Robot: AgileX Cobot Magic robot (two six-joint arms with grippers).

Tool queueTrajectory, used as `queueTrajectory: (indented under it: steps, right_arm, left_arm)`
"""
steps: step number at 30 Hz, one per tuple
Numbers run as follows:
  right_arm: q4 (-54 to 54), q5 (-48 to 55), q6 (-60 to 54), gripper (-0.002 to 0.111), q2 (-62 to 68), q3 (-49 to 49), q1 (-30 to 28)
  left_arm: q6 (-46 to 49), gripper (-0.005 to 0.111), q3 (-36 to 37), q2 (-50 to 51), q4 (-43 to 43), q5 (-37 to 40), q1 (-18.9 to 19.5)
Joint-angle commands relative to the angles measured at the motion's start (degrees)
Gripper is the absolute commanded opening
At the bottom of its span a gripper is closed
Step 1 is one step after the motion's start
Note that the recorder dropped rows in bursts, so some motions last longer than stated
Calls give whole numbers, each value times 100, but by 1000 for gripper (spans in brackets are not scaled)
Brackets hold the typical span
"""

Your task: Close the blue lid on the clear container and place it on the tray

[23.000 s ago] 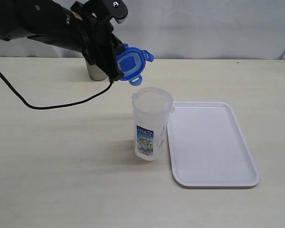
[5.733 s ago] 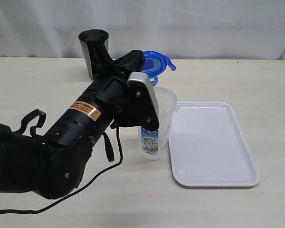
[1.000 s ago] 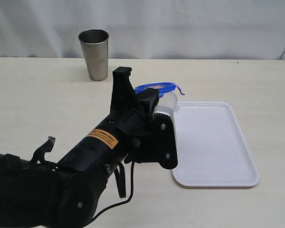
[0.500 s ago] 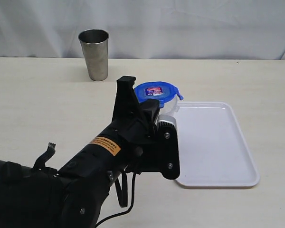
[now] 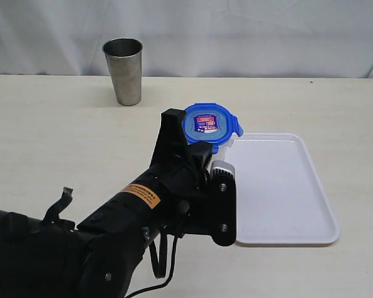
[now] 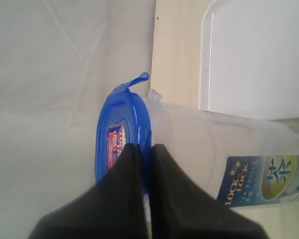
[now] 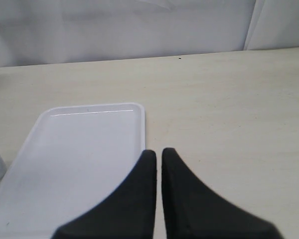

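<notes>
The blue lid [image 5: 209, 126] sits at the mouth of the clear container [image 5: 229, 144], its stickered top tipped toward the exterior camera. My left arm hides nearly all of the container there. In the left wrist view the lid [image 6: 120, 130] lies against the container's [image 6: 199, 144] rim, with one tab sticking out. My left gripper [image 6: 146, 147] is shut on the lid's edge; it [image 5: 188, 139] stands just left of the lid. The white tray [image 5: 280, 186] lies right of the container with nothing on it. My right gripper [image 7: 158, 152] is shut on nothing, near the tray's [image 7: 79, 149] edge.
A grey steel cup [image 5: 125, 71] stands at the back left of the table. My left arm's black body [image 5: 130, 223] fills the front centre. A white curtain hangs behind the table. The right arm is out of the exterior view.
Over the last second the lid has tipped further toward the exterior camera. My left arm has shifted right and lower. The right gripper's earlier state is not shown.
</notes>
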Motion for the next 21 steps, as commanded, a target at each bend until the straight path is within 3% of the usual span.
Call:
queueTrajectory:
  steps: [1, 21]
  right_arm:
    - [-7, -19, -3, 4, -22, 9, 7]
    - [-7, -19, -3, 4, -22, 9, 7]
  left_arm:
    - [78, 0, -33, -22, -49, -41, -48]
    - [223, 0, -33, -22, -141, -226, -150]
